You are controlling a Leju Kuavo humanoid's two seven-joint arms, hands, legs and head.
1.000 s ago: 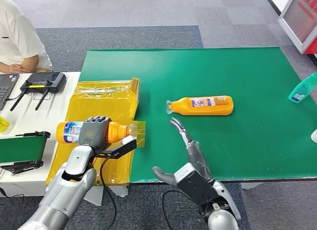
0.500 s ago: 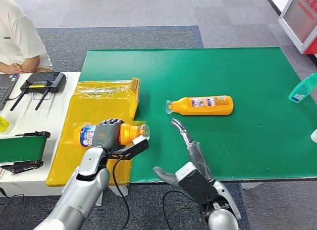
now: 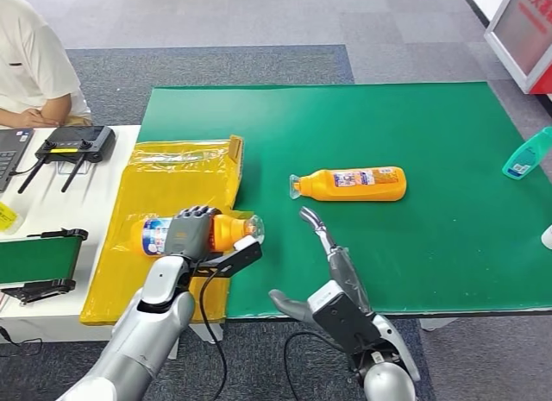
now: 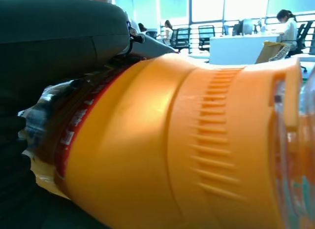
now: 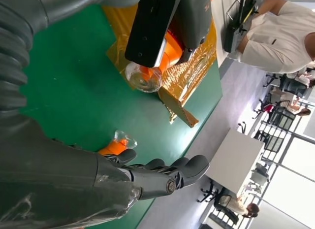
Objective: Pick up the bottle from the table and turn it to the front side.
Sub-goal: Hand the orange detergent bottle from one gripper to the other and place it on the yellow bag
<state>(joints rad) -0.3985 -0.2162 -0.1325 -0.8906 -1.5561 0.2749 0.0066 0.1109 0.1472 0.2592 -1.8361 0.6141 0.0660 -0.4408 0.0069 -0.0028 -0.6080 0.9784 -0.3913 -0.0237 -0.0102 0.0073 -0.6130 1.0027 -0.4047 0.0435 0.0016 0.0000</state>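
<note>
Fingers of my left hand wrap the bottle, carried sideways above the yellow bag at the green mat's left edge, cap toward my right hand, which waits released to help turn it.

Orange bottle, green table

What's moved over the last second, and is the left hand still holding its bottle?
Yes. The left hand still grips the orange bottle and has carried it toward the robot's right, from over the yellow bag to the green mat's edge. The right hand stayed open, and the second orange bottle hasn't moved.
</note>
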